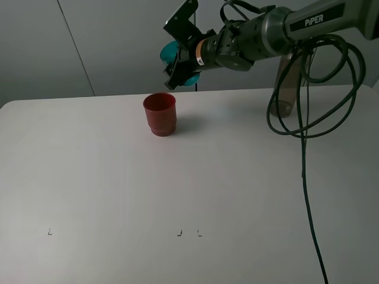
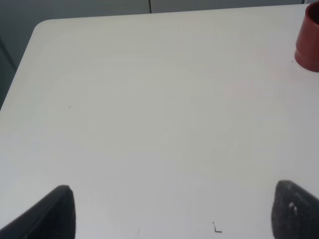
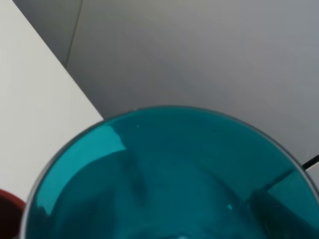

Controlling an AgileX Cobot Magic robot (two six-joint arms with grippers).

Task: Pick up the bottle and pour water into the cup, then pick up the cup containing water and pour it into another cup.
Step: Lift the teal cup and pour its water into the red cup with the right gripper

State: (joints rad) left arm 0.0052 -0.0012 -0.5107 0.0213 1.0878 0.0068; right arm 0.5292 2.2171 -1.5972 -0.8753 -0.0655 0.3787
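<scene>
My right gripper [image 1: 181, 59] is shut on the teal cup [image 1: 170, 52], holding it tipped on its side in the air just above and behind the red cup [image 1: 160, 114]. The red cup stands upright on the white table [image 1: 177, 189]. In the right wrist view the teal cup [image 3: 169, 174] fills the frame, with a sliver of the red cup [image 3: 7, 209] at the edge. The smoky bottle [image 1: 286, 89] stands at the back right, partly hidden behind the arm and cables. My left gripper [image 2: 172, 214] is open over bare table, far from the red cup [image 2: 309, 42].
Black cables [image 1: 305, 154] hang from the right arm and trail over the right side of the table. Small black marks [image 1: 179, 233] sit near the front edge. A grey wall rises behind the table.
</scene>
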